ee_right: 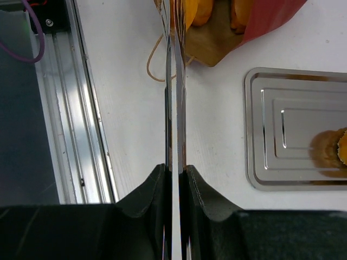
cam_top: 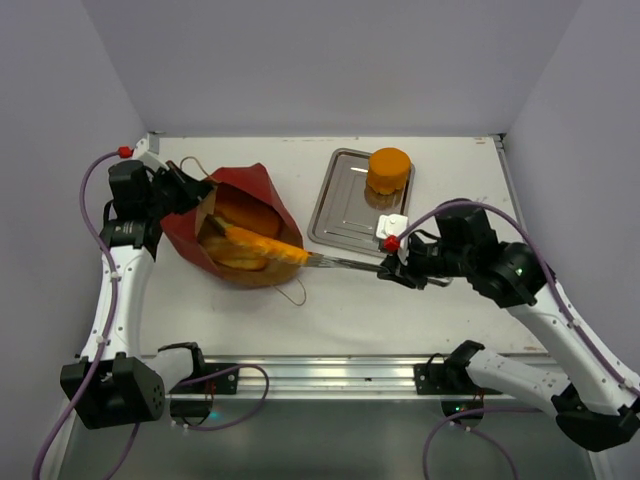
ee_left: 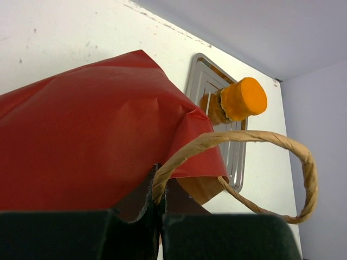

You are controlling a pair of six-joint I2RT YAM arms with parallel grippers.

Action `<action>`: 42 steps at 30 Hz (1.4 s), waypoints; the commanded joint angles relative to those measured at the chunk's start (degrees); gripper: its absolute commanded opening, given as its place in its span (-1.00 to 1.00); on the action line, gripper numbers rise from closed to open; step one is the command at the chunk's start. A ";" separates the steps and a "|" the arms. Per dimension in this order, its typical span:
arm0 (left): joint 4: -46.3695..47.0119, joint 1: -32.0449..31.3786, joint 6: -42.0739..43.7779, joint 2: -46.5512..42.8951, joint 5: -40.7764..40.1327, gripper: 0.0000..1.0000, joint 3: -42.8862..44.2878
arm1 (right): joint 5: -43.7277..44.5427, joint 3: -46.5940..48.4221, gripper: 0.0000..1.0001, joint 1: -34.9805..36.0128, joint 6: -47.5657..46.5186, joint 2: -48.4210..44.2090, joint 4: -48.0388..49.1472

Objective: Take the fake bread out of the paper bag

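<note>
The red paper bag (cam_top: 235, 190) lies on its side at the left, its mouth facing the right arm. My left gripper (cam_top: 175, 190) is shut on one cord handle (ee_left: 244, 138) at the bag's rim (ee_left: 81, 135). My right gripper (cam_top: 392, 268) is shut on long metal tongs (cam_top: 345, 263), whose blades (ee_right: 175, 81) run into the bag's mouth. The tong tips pinch a long golden baguette (cam_top: 262, 243) that sticks partly out of the bag. More orange bread pieces (ee_right: 200, 11) lie inside. A round orange bun (cam_top: 389, 170) stands on the metal tray (cam_top: 340, 215).
The tray (ee_right: 293, 141) lies right of the bag at the back middle. The bag's second cord handle (cam_top: 295, 295) loops loose on the table in front of the mouth. An aluminium rail (cam_top: 330, 375) runs along the near edge. Grey walls close the back and sides.
</note>
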 commanded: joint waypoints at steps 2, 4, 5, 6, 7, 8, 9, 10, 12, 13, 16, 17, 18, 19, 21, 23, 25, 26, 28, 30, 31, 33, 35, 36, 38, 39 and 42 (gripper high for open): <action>-0.01 0.38 -1.66 -0.38 -2.91 -1.00 2.97 | 0.44 2.51 -1.00 -1.80 -0.99 -4.02 -0.28; -0.36 0.38 -1.84 -0.55 -3.09 -1.00 2.97 | 1.06 3.39 -1.00 -3.29 -0.46 -5.60 -0.37; -0.54 0.30 -1.75 -0.73 -3.18 -1.00 3.05 | 1.24 3.66 -1.00 -3.64 -0.20 -5.96 -0.37; -0.71 0.29 -1.66 -0.64 -3.35 -1.00 3.14 | 1.24 3.92 -1.00 -4.00 -0.02 -6.48 -0.37; -1.24 0.38 -1.49 -0.81 -3.61 -1.00 3.14 | 1.07 4.45 -1.00 -4.87 0.50 -7.10 -0.28; -1.33 0.38 -1.31 -0.82 -3.70 -1.00 3.23 | 0.98 4.80 -1.00 -5.23 0.77 -7.37 -0.28; -1.59 0.30 -1.22 -1.08 -3.70 -1.00 3.23 | 1.15 5.07 -1.00 -5.58 1.03 -7.54 -0.28; -1.68 0.29 -1.14 -1.08 -3.79 -1.00 3.14 | 1.15 5.85 -1.00 -6.10 1.38 -7.72 -0.19; -1.68 0.29 -0.96 -1.26 -3.70 -1.00 2.88 | 2.03 6.56 -1.00 -6.55 1.73 -7.81 -0.10; -1.59 0.38 -0.87 -1.26 -3.62 -1.00 2.79 | 2.47 7.43 -1.00 -7.16 2.08 -7.72 -0.01; -1.68 0.38 -0.52 -1.26 -3.00 -1.00 2.53 | 6.06 7.97 -1.00 -8.56 4.27 -6.84 1.65; -1.68 0.30 -0.35 -1.26 -2.91 -1.00 2.35 | 7.38 7.80 -1.00 -9.00 4.98 -6.32 2.44; -1.68 0.29 -0.17 -1.34 -2.74 -1.00 2.26 | 8.96 7.36 -1.00 -9.44 5.86 -5.88 4.10; -1.59 0.38 0.09 -1.34 -2.39 -1.00 2.00 | 11.76 6.57 -1.00 -10.49 7.26 -5.35 4.73; -1.51 0.30 0.44 -1.78 -2.04 -1.00 1.74 | 14.15 5.86 -1.00 -11.81 8.76 -2.98 6.22; -1.42 0.30 0.88 -2.05 -1.42 -1.00 1.21 | 13.20 4.63 -1.00 -15.41 10.25 -0.35 7.54; -1.24 0.29 1.41 -2.22 -0.72 -1.00 0.95 | 9.70 3.14 -1.00 -19.63 12.19 1.59 8.33; -1.15 0.38 1.59 -2.31 -0.45 -1.00 0.86 | 8.37 2.61 -1.00 -21.04 13.06 2.73 9.29; -1.07 0.29 2.38 -2.31 0.25 -1.00 0.77 | 3.38 0.86 -1.00 -24.99 15.70 5.81 10.26; -0.72 0.38 2.73 -2.31 0.95 -1.00 0.51 | 0.46 -0.98 -1.00 -27.80 18.50 9.05 12.02; -0.54 0.30 2.91 -2.31 1.22 -1.00 0.33 | -0.59 -1.60 -1.00 -28.43 19.57 10.20 12.55; 0.07 0.38 3.08 -2.40 2.18 -1.00 -0.11 | -4.29 -3.44 -1.00 -30.18 22.11 12.83 14.74; 0.43 0.30 3.17 -2.40 2.71 -1.00 -0.63 | -6.74 -4.94 -1.00 -30.63 23.53 13.98 17.72; 1.04 0.29 3.17 -2.49 3.32 -1.00 -0.90 | -7.19 -6.17 -1.00 -30.63 24.66 14.42 18.70; 1.22 0.30 3.43 -2.22 3.77 -1.00 -1.16 | -7.72 -7.06 -1.00 -30.72 25.90 15.92 21.06; 1.39 0.38 3.61 -2.14 4.03 -1.00 -1.25 | -7.72 -7.84 -1.00 -30.98 26.69 16.36 21.95; 1.39 0.38 4.31 -1.96 4.64 -1.00 -1.34 | -8.16 -9.43 -1.00 -32.47 30.11 18.47 24.85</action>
